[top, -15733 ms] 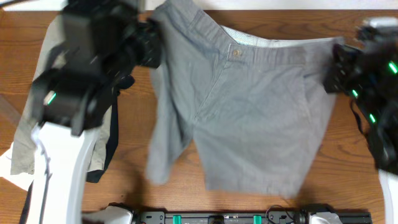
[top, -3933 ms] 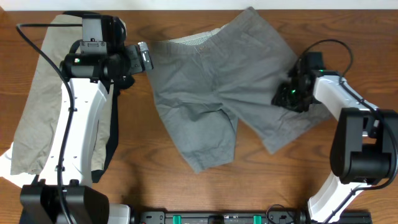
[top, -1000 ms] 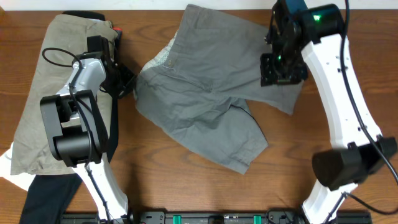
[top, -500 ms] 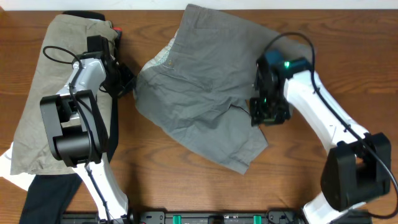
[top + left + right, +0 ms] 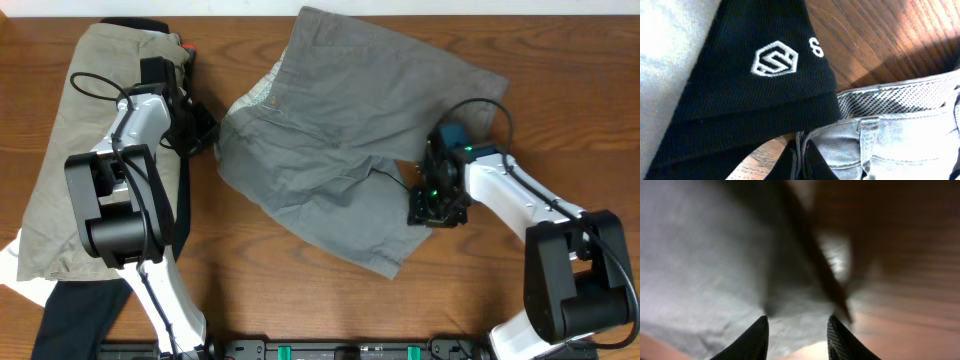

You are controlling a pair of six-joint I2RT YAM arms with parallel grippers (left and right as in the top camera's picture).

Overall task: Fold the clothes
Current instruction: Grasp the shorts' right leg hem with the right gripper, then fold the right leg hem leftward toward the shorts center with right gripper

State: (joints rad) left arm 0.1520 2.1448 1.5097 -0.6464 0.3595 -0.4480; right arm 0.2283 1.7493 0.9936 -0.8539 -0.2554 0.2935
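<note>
Since half a second ago, the right claw is seen shifted down to the hem of the lower leg, jaws parted and nothing held. Wrinkled mid-grey shorts are spread mid-worktop, waistband leftward and legs splayed rightward. The waistband corner is pinched by the closed left claw.

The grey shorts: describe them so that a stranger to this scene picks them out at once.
On the wooden table, look to the middle. The crumpled grey shorts lie there. They are darker than the khaki garment at the left and far lighter than the black garment beside it.
</note>
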